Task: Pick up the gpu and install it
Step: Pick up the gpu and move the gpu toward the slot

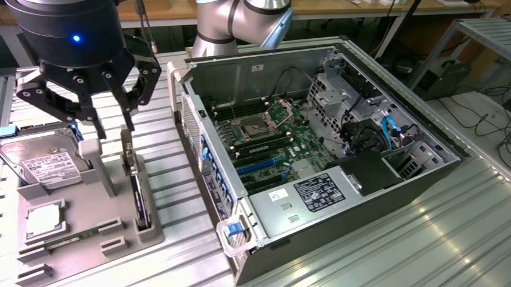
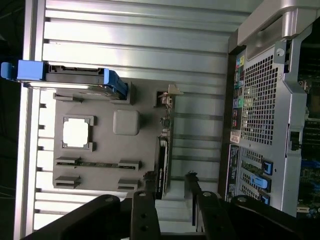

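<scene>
Hand (image 1: 114, 131), part-open and empty, hovers over the gpu (image 1: 137, 191), upright in a grey holder (image 1: 88, 203) on the worktop (image 1: 183, 254). Probably light, stiff and fragile; pinch its bare top edge.

In the upper left of the frame, the gripper (image 1: 116, 133) hangs with its fingers apart, close over the upper end of the gpu (image 1: 139, 194). The gpu stands on edge in a slot of the grey holder (image 1: 88, 206). A hard drive (image 1: 40, 156) sits at the holder's left. The open computer case (image 1: 264, 66) takes up the centre and right.
</scene>
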Available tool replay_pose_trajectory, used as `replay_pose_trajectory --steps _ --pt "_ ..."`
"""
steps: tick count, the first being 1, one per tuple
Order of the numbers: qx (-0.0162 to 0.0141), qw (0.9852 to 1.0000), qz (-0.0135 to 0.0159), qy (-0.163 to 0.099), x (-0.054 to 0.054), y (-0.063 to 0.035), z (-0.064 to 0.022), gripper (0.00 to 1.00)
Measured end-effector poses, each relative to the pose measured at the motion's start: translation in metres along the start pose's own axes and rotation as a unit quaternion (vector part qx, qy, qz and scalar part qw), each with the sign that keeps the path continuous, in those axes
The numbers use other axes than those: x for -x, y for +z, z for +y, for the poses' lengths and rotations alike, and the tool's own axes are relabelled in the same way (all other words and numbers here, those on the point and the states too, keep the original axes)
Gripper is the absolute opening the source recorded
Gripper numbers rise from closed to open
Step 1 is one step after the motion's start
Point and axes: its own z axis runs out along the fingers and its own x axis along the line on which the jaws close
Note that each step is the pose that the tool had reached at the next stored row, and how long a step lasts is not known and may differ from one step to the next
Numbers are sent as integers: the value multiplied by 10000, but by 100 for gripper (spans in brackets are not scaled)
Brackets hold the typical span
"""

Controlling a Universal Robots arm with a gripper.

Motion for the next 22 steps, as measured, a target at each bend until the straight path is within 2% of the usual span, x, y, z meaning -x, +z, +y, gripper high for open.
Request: replay_pose_trajectory --steps 1,3,4,6,7,8,10,13,22 --pt "0 10000 0 0 0 0 0 42" --pt "0 10000 0 0 0 0 0 54" --pt "0 10000 0 1 0 0 0 54" --pt "1 10000 -1 1 0 3 1 66" --pt "14 10000 -1 6 0 8 1 66" --pt "51 10000 -4 21 -1 14 1 72" --pt "63 9999 -11 130 -1 35 1 72" --pt "62 9996 -18 266 -1 62 -1 72" --pt "77 9998 -10 200 -5 179 -15 72"
